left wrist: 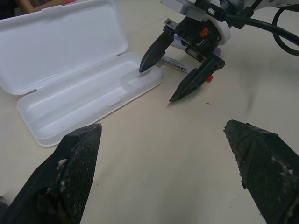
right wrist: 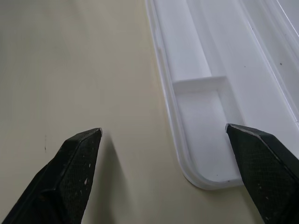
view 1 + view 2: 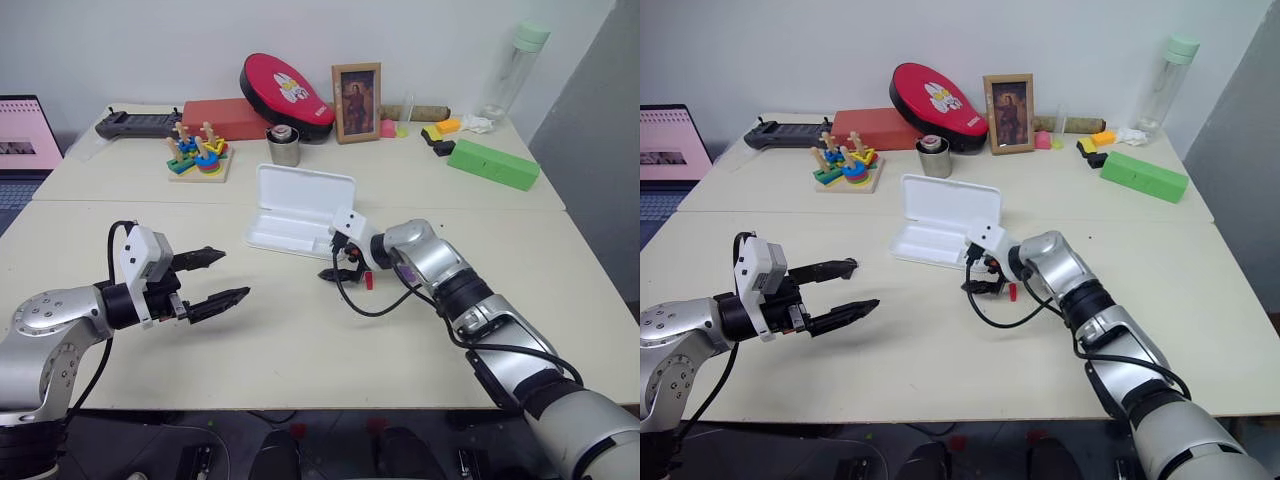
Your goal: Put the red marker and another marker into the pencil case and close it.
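The white pencil case (image 3: 300,212) lies open in the middle of the table, lid folded back, its tray empty. My right gripper (image 3: 335,262) is open just in front of the case's near right corner; one fingertip (image 2: 254,154) hangs over that corner (image 2: 201,168) and the other over bare table. The red marker (image 1: 176,64) lies on the table right under this gripper, its red end (image 3: 368,281) poking out beside the wrist. A bit of the purple marker (image 1: 176,42) shows behind the gripper. My left gripper (image 3: 233,273) stands open over the table to the left, holding nothing.
Along the back stand a red oval case (image 3: 285,90), a picture frame (image 3: 356,102), a metal cup (image 3: 284,146), a wooden stacking toy (image 3: 198,155), a red box (image 3: 225,118) and a green block (image 3: 492,163). A laptop (image 3: 25,135) sits far left.
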Robot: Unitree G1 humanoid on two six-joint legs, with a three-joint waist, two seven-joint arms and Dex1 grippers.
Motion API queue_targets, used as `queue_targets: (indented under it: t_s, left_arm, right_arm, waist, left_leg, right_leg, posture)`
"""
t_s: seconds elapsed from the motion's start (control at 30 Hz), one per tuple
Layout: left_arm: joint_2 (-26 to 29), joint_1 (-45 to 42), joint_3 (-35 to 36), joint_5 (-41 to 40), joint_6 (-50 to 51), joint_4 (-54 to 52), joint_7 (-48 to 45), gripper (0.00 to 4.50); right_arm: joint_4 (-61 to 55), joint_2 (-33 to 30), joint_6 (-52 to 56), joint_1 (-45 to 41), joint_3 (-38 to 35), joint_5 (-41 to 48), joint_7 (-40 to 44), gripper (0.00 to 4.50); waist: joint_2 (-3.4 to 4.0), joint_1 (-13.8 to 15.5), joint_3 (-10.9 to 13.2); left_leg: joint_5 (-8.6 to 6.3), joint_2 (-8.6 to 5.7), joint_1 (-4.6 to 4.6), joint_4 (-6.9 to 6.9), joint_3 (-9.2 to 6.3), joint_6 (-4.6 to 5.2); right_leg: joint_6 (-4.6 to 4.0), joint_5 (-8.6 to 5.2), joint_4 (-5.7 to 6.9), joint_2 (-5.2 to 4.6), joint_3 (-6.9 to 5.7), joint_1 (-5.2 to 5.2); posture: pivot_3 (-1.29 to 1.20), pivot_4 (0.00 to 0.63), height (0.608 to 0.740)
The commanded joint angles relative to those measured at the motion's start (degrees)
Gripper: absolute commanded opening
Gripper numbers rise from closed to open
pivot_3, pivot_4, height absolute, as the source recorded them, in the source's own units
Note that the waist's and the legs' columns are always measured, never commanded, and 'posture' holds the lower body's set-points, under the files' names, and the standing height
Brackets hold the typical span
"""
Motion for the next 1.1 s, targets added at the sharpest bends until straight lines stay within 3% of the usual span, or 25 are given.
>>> queue_targets:
  t_s: [0.03, 0.5, 0.67, 1.1]
  left_arm:
    - [-0.16, -0.92, 0.75, -0.94, -0.14, -1.86, 1.04, 4.5]
    - [-0.57, -0.5, 2.53, -2.63, 0.54, -2.13, 3.15, 4.5]
    - [-0.43, 0.34, 3.23, -3.25, 0.86, -2.8, 3.56, 4.5]
    - [2.49, 6.18, 7.5, -4.49, 2.88, -4.39, 1.39, 4.5]
  right_arm:
    - [0.89, 0.52, -0.73, -1.13, 1.01, -2.3, 0.3, 3.66]
    - [5.03, 1.88, -2.56, -3.31, -0.49, -4.76, 0.4, 0.12]
    - [2.51, 0.88, -6.5, -2.49, -0.69, -4.49, 2.39, 0.05]
    - [-23.27, -9.11, -12.38, 10.45, 2.88, -3.05, 16.83, 0.05]
  waist:
    - [0.0, 0.02, 0.0]
    - [0.0, 0.06, 0.0]
    - [0.01, 0.03, 0.01]
    - [0.0, 0.16, 0.0]
  left_leg:
    - [0.0, 0.0, 0.0, 0.0, 0.0, 0.0]
    - [0.0, 0.0, 0.0, -0.01, 0.0, 0.0]
    - [0.0, 0.0, 0.01, 0.0, 0.0, 0.0]
    - [0.0, 0.0, -0.03, 0.0, 0.01, 0.0]
  right_leg:
    - [0.0, 0.0, 0.01, 0.0, 0.0, 0.0]
    - [0.0, 0.0, -0.01, 0.0, 0.0, 0.02]
    - [0.0, 0.0, 0.01, 0.0, 0.0, 0.02]
    - [0.0, 0.0, -0.04, -0.01, 0.0, 0.05]
  posture:
    - [0.0, 0.15, 0.74]
    - [0.0, 0.15, 0.74]
    - [0.0, 0.15, 0.74]
    - [0.0, 0.15, 0.74]
